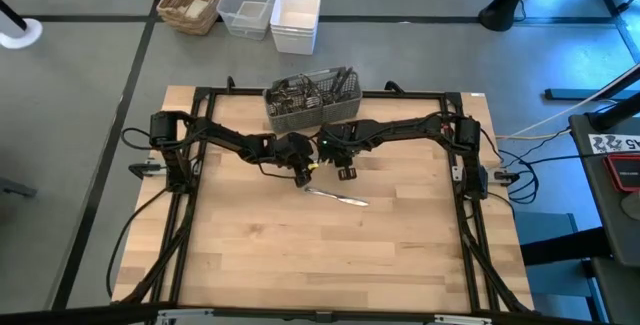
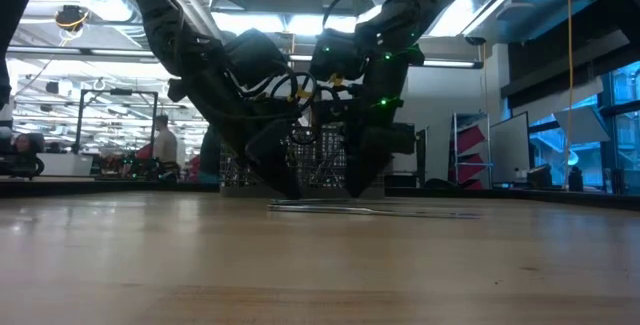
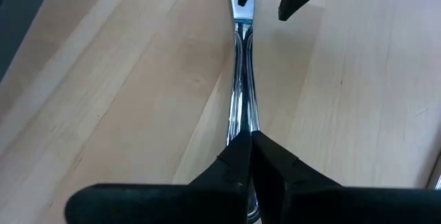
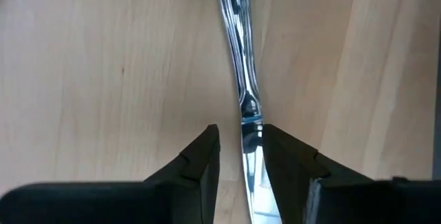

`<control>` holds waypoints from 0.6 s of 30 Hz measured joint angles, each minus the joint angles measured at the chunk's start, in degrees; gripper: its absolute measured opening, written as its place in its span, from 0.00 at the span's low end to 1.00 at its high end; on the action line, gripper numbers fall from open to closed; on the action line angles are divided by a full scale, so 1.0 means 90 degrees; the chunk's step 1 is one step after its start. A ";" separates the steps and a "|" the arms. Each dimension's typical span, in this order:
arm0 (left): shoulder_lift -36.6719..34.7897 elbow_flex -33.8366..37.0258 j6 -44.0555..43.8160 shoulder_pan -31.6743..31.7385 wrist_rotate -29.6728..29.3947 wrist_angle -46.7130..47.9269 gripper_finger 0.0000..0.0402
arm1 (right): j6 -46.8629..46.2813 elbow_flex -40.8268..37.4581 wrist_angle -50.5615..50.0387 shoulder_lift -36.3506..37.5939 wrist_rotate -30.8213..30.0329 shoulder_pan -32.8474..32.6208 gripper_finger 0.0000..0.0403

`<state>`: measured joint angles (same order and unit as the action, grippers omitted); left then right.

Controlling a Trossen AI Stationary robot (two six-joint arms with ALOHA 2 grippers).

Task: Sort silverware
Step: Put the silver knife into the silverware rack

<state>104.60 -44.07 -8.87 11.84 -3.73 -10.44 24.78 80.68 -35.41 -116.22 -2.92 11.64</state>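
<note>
Table knife flat on the wooden table, held at one end, straddled at the other.

The knife [image 1: 337,198] lies near the table's [image 1: 300,255] middle, just in front of the mesh caddy [image 1: 311,100] (more silverware stands inside). The left gripper [image 3: 247,156] has its fingers pressed together, pinching the knife's handle end. The right gripper [image 4: 240,156] stands spread, one finger on either side of the blade, apart from it. Bare wood lies open towards the front edge and both sides.
</note>
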 joint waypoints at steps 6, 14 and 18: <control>0.0002 0.0005 -0.0005 -0.0001 0.0017 -0.0007 0.01 | 0.0111 0.0002 0.0219 -0.0200 -0.0337 0.0009 0.41; 0.0002 0.0007 -0.0017 -0.0005 0.0019 -0.0012 0.01 | 0.0320 0.0019 0.0031 -0.0240 -0.0980 0.0005 0.53; 0.0002 0.0007 -0.0017 -0.0005 0.0019 -0.0012 0.01 | 0.0328 0.0019 -0.0149 -0.0240 -0.0804 0.0060 0.52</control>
<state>104.62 -44.01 -9.02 11.79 -3.55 -10.55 27.73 80.86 -36.75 -118.39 -10.16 12.18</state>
